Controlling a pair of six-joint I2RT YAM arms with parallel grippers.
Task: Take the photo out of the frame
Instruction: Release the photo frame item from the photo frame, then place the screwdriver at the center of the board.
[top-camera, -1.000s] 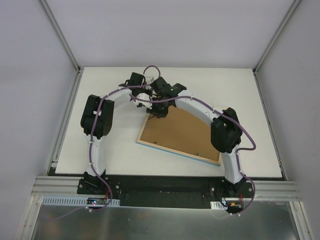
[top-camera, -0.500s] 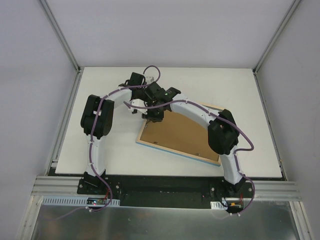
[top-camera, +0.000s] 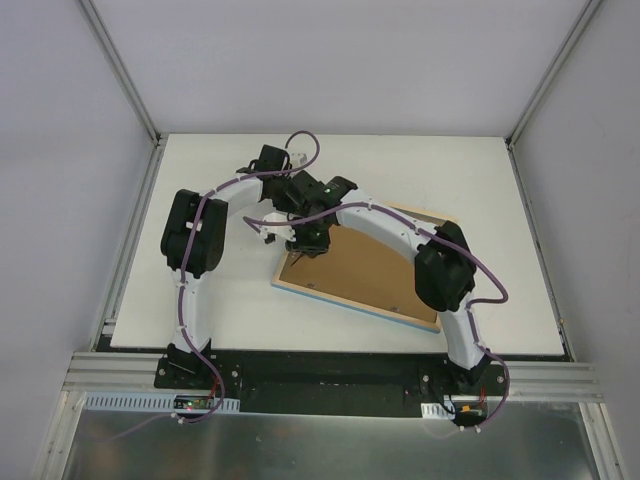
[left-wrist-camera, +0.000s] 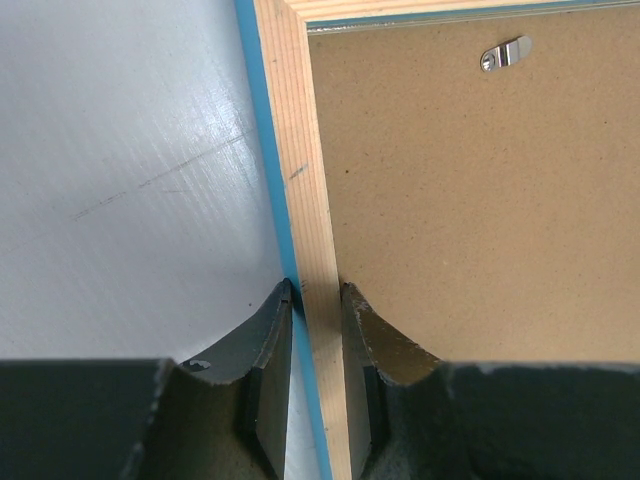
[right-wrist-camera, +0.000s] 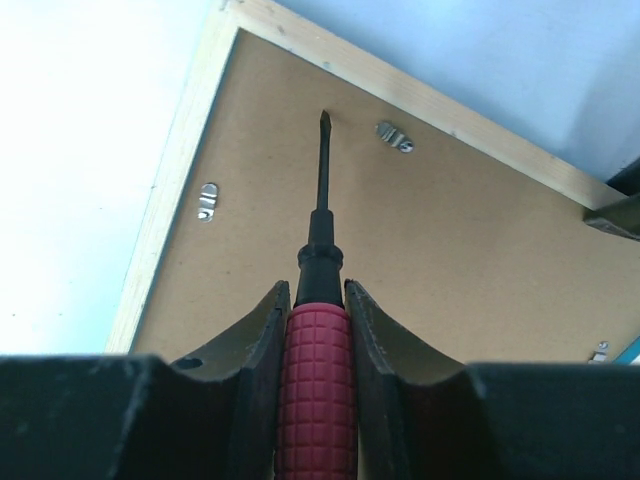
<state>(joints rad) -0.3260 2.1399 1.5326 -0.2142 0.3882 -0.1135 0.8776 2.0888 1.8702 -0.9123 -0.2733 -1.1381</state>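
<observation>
Blue-edged pale wood frame, brown backing board, red grid-patterned screwdriver handle

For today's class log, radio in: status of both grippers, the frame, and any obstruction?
Left gripper shut on frame rim. Right gripper shut on screwdriver, tip near a metal clip. Backing board in place, photo hidden beneath.

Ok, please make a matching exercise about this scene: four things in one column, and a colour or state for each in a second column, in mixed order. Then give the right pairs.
Column one:
1. left claw
2. right claw
3. backing board
4. metal clip

Column two:
A. silver, near the board's edge
B. shut on the red-handled screwdriver
C. brown, filling the back of the frame
D. shut on the frame's pale wood rim

Pairs: 1-D, 2-B, 3-C, 4-A.
</observation>
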